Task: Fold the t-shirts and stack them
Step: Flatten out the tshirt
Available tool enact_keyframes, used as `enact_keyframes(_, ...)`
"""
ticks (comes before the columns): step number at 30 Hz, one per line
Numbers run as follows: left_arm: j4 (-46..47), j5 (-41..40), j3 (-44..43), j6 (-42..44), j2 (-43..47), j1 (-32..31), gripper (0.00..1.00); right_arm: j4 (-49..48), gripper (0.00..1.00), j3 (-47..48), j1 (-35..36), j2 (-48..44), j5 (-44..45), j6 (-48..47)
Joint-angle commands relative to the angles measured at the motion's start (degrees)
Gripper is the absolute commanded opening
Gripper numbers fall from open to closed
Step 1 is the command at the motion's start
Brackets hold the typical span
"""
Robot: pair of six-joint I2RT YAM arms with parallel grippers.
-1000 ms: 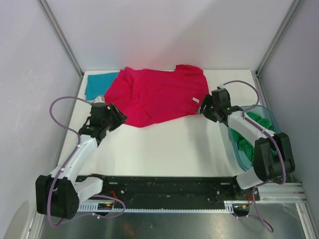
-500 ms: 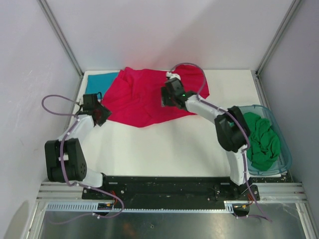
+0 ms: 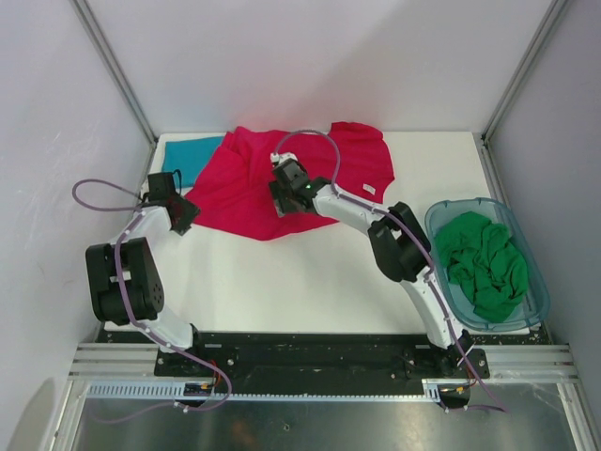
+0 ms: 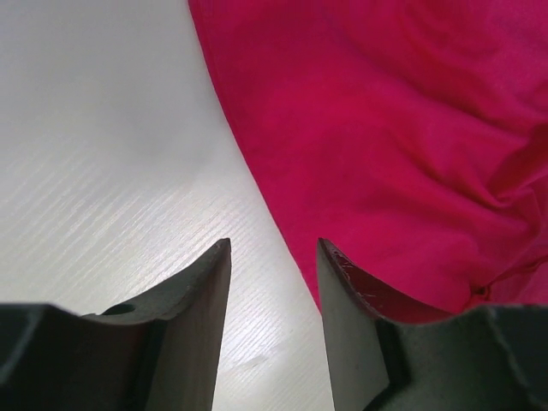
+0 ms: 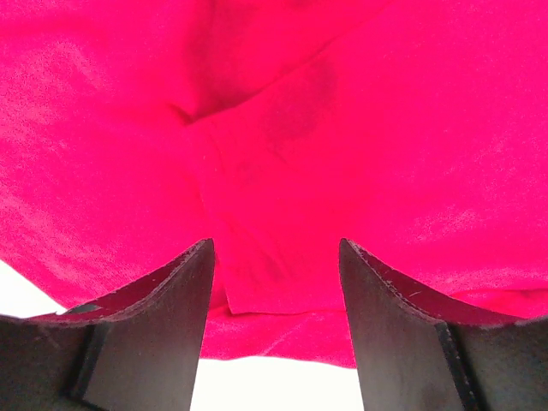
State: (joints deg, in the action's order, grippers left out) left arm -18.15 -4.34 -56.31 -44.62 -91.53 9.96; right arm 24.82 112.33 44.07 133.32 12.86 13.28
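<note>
The crimson-red t-shirt [image 3: 254, 169] lies spread and rumpled at the back middle of the table. My right gripper [image 3: 285, 195] hovers open over its near middle part. In the right wrist view its jaws [image 5: 276, 248] stand apart above a fold of the red cloth [image 5: 282, 128], holding nothing. My left gripper [image 3: 184, 214] is open beside the shirt's left edge. In the left wrist view [image 4: 274, 248] bare table lies between the fingers and the red cloth [image 4: 385, 128] is to the right. The teal-blue t-shirt [image 3: 188, 155] lies at the back left, partly under the red one. The bright green t-shirt [image 3: 484, 263] is crumpled in the tub.
The see-through blue-green plastic tub [image 3: 526, 315] stands at the right edge of the table. White walls and metal posts close in the back and sides. The black rail with the arm bases runs along the near edge.
My right gripper has swept left from the red shirt's right edge to its near middle part. My left gripper has drawn back left and away, off the shirt's corner.
</note>
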Motion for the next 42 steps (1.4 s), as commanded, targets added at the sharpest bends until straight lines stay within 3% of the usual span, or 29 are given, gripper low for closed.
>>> enact_keyframes(1,1.1,-0.6,-2.7,0.0,-0.1,1.3,0.48,2.5,0.65,2.0,0.7,1.4,1.0,-1.2)
enact_keyframes(17,1.2,-0.9,-1.5,0.2,1.4,1.6,0.47,4.0,0.66,0.5,3.0,1.6,4.5,-1.4)
enact_keyframes(20,1.2,-0.9,-1.4,0.3,1.8,1.7,0.47,3.9,0.57,-1.2,2.4,0.8,5.7,-0.2)
enact_keyframes(26,1.2,-1.1,-0.2,0.1,2.5,1.8,0.47,3.6,0.2,-6.7,0.6,-4.2,8.1,4.3)
enact_keyframes(30,1.2,-0.8,1.0,-0.2,2.7,1.7,0.47,4.0,0.05,-12.4,-1.0,-9.7,9.4,8.9)
enact_keyframes(42,1.2,-0.9,8.4,-0.6,6.2,-1.1,0.46,3.1,0.0,-31.4,-3.9,-23.7,6.9,16.9)
